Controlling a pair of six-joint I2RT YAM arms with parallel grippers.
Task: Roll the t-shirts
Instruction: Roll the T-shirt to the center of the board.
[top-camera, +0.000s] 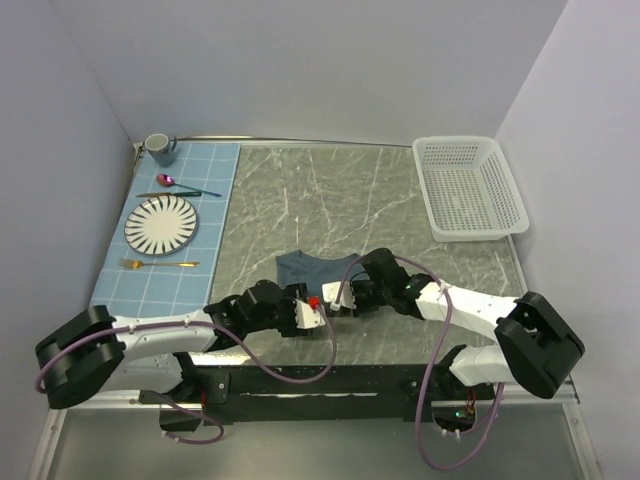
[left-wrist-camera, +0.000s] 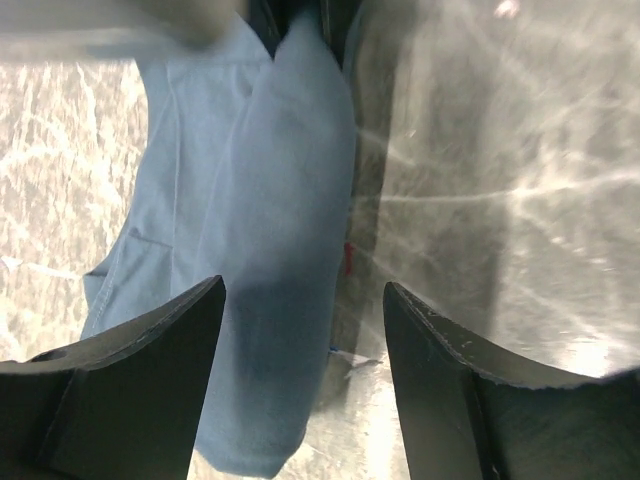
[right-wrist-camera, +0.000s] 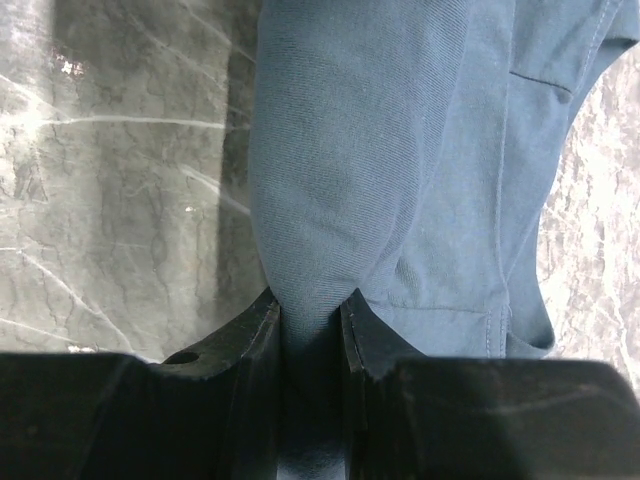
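Veined grey marble tabletop (top-camera: 400, 200), soft slate-blue t-shirt (top-camera: 305, 268) bunched, left claw (left-wrist-camera: 303, 290) apart, right claw (right-wrist-camera: 308, 305) pinching its fold

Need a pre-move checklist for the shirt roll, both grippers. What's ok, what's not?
1. Right gripper clamped on a fold of the t-shirt: ok.
2. Left gripper open, cloth lying below the gap: ok.
3. Left gripper gripping cloth: not ok, nothing is pinched.
4. T-shirt lies on the marble, apart from the placemat and basket: ok.
5. Roll progress and tightness: cannot tell, the arms hide the shirt's near edge in the top view.
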